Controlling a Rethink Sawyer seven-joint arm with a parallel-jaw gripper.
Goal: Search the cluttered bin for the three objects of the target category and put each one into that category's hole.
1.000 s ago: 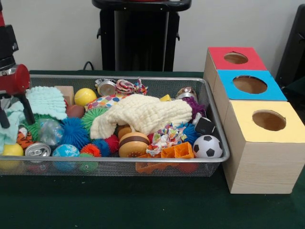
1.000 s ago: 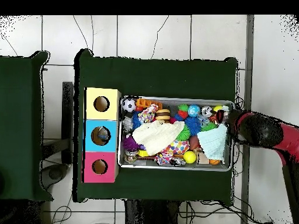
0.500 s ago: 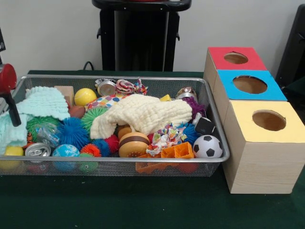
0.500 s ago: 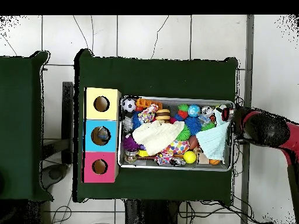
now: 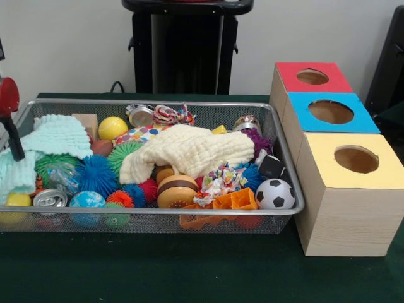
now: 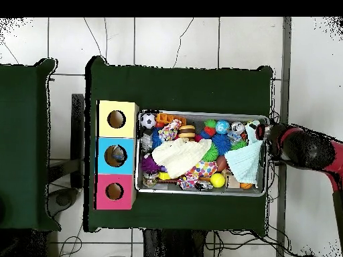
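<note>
Red-and-black gripper at wire mesh bin's end, open above pale mint knitted cloth, cream cloth mid-bin.

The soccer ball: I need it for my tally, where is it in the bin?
In the front view, the soccer ball sits in the bin's near right corner, beside the orange block and nearest the yellow-topped box.
</note>
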